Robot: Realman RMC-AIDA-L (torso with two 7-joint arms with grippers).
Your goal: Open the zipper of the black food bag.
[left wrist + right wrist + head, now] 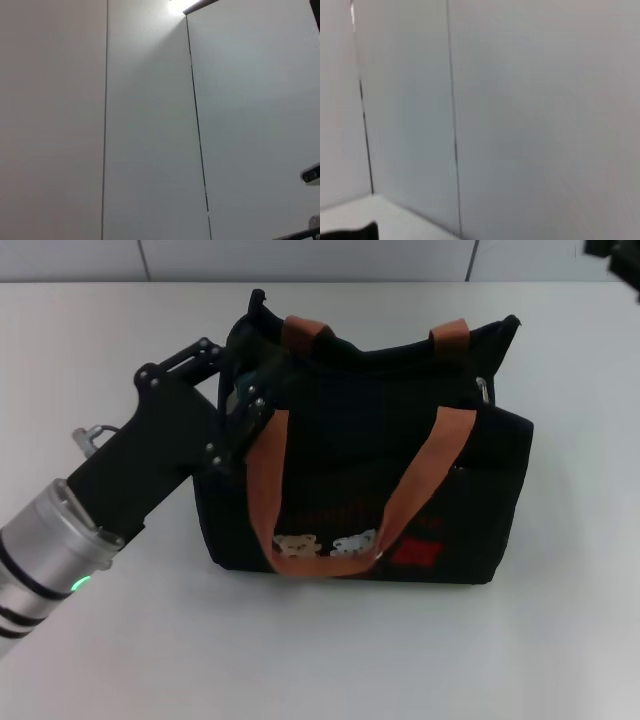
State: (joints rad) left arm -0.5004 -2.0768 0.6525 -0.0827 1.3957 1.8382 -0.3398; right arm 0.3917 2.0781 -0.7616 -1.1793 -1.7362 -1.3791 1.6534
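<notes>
1. The zipper runs along the top rim of the black food bag; its silver pull tab sits at the bag's right end.
2. The bag stands upright in the middle of the white worktop, its 2 orange-brown handles draped over it (contents cannot be seen).
3. The left tool is at the bag's left top corner; whether it pinches anything cannot be told.
4. The right tool shows only as a dark edge in the far right corner.
</notes>
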